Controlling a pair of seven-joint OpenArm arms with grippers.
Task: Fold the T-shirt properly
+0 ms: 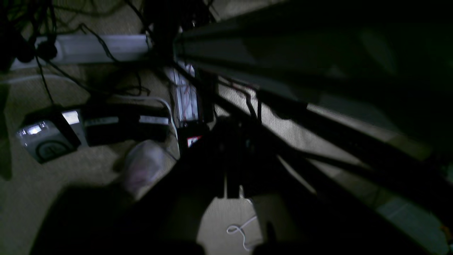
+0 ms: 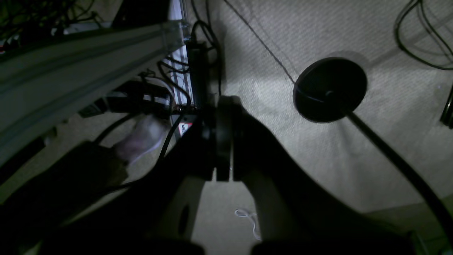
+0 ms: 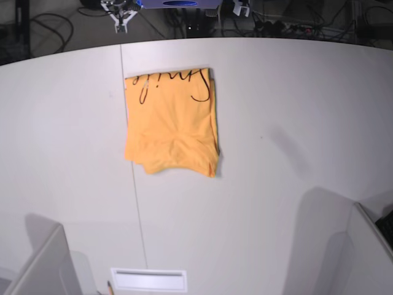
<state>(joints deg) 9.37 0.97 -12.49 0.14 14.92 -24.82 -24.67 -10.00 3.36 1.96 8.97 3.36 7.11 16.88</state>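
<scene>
While both wrist cameras look down at the dim floor beside the table, your base view shows the T-shirt (image 3: 172, 123) lying folded on the white table (image 3: 295, 110), a little left of centre and toward the far edge. You see it as a compact orange rectangle, taller than wide, with black cursive lettering running along its far edge. Its near edge is uneven, with layers of cloth peeking out at the lower corners, and a thin strip of a lower layer shows along its right side. A straight seam in the tabletop runs under the left part of the shirt.

Neither arm reaches over the table in the base view; only pale sloping panels (image 3: 37, 264) stand at the two near corners, and a white slotted plate (image 3: 148, 279) sits at the near edge.

Your left gripper (image 1: 231, 193) hangs over carpet (image 1: 42, 184), its dark fingers pressed together with nothing between them, though the picture is murky. Boxes, cables and a white power strip (image 1: 102, 47) lie on the floor beyond it.

Your right gripper (image 2: 223, 177) is likewise pressed shut and empty, above the same carpet. A round black stand base (image 2: 331, 88) with its pole sits on the floor to its right.
</scene>
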